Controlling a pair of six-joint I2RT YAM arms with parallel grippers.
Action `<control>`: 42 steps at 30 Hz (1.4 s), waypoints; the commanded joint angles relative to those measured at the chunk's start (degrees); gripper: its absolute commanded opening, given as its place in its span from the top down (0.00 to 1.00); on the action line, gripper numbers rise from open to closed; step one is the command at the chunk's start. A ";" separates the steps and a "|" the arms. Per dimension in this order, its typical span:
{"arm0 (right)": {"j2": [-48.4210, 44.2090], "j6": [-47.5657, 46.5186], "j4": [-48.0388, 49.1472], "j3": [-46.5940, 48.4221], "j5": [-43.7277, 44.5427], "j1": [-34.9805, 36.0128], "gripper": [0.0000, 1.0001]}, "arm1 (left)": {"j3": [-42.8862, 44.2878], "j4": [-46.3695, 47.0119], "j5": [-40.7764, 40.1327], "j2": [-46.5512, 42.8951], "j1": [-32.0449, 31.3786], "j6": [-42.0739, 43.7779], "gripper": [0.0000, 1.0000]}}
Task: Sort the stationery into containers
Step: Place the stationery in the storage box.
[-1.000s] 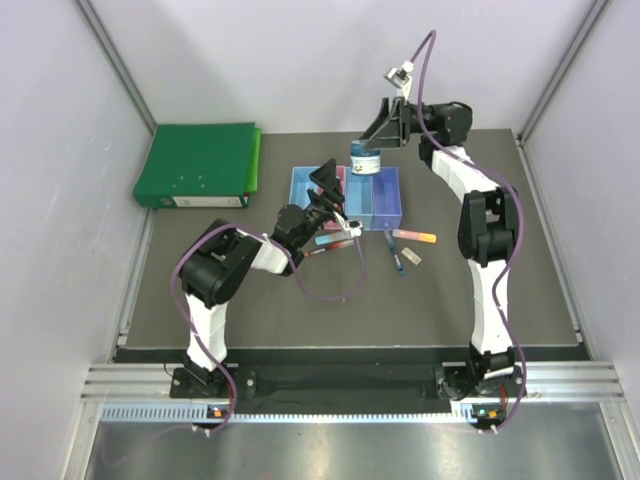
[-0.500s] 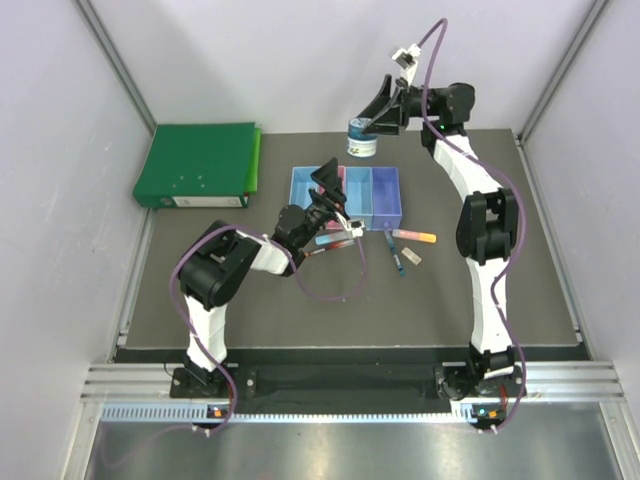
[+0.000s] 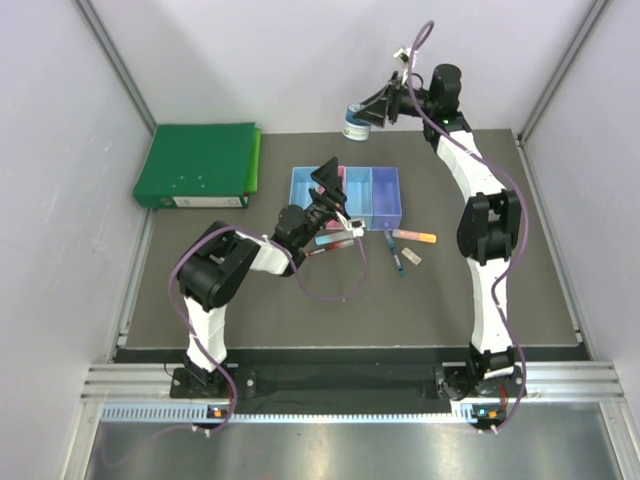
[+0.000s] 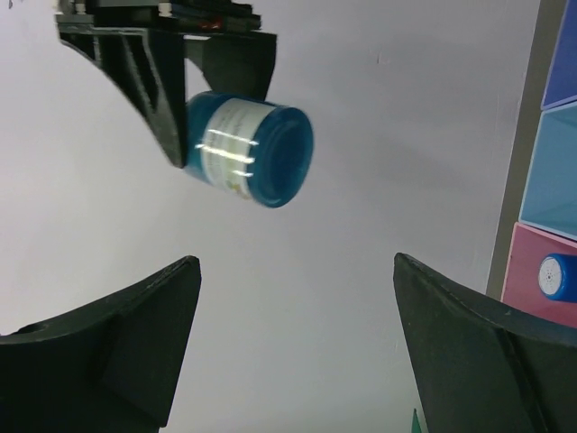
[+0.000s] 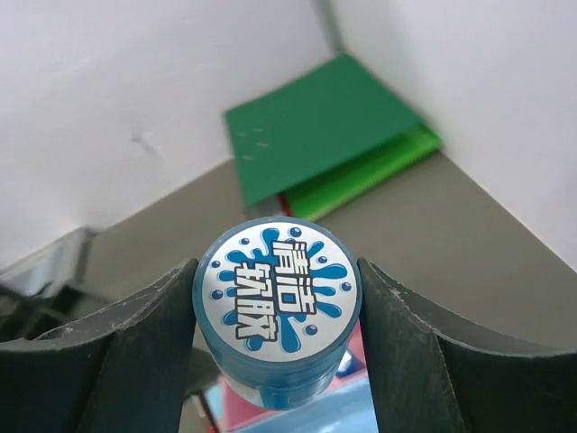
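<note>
High over the far edge of the tabletop [image 3: 250, 300], beyond the row of bins [image 3: 396, 200], the fingers of the right gripper [image 3: 362, 112] pinch a small blue jar [image 5: 276, 298] across its round body. It looks like rigid, smooth plastic, probably light. The curved wall could roll, so a mid-body hold suits. The left gripper [image 4: 295, 271] hangs near the bins, fingers spread and empty.
</note>
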 commanded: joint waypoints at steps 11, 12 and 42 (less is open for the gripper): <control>-15.22 -45.99 -28.68 -13.24 27.51 -2.72 1.00 | -0.38 19.28 -2.21 -3.81 -0.20 0.26 0.09; -15.92 -47.65 -28.68 -15.43 28.30 -2.46 1.00 | -0.20 19.20 -2.73 -3.81 -0.20 0.18 0.09; -22.26 -41.44 -0.03 -41.90 44.31 5.19 1.00 | 0.06 14.10 -5.46 -6.88 0.33 0.35 0.10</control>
